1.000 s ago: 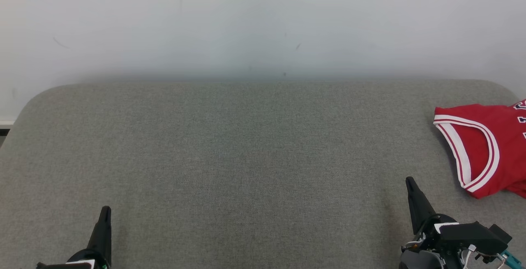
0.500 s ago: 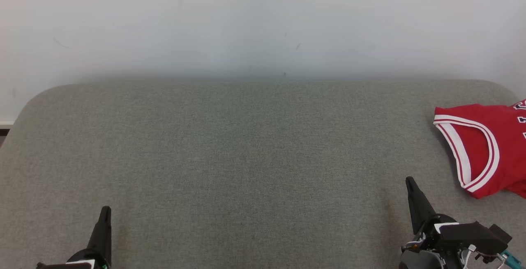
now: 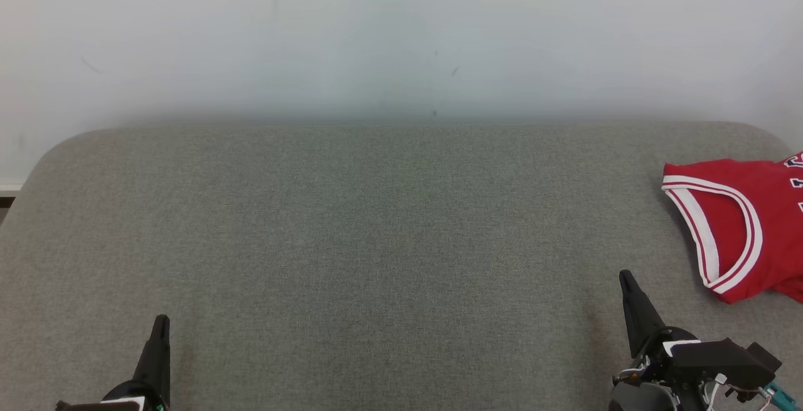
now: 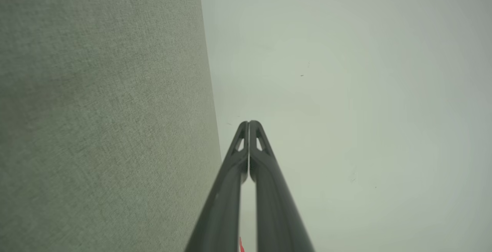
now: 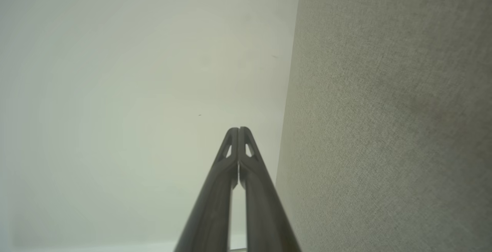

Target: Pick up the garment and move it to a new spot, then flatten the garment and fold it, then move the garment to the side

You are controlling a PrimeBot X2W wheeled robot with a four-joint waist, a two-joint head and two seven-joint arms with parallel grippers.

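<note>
Red garment (image 3: 746, 229) w/ white-trimmed armhole

Head view — we look forward and down from above the grey padded surface (image 3: 376, 241), facing the pale wall (image 3: 401, 34). Left wrist view: we sight along the left gripper (image 4: 249, 123), low and close, surface at left, wall ahead. Right wrist view — same along the right gripper (image 5: 238, 129), surface at right. All three share surface and wall.

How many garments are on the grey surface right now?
1. A red jersey with white trim lies at the right edge of the grey surface, ahead and right of the right gripper. It runs out of frame, so more could be hidden there.
</note>
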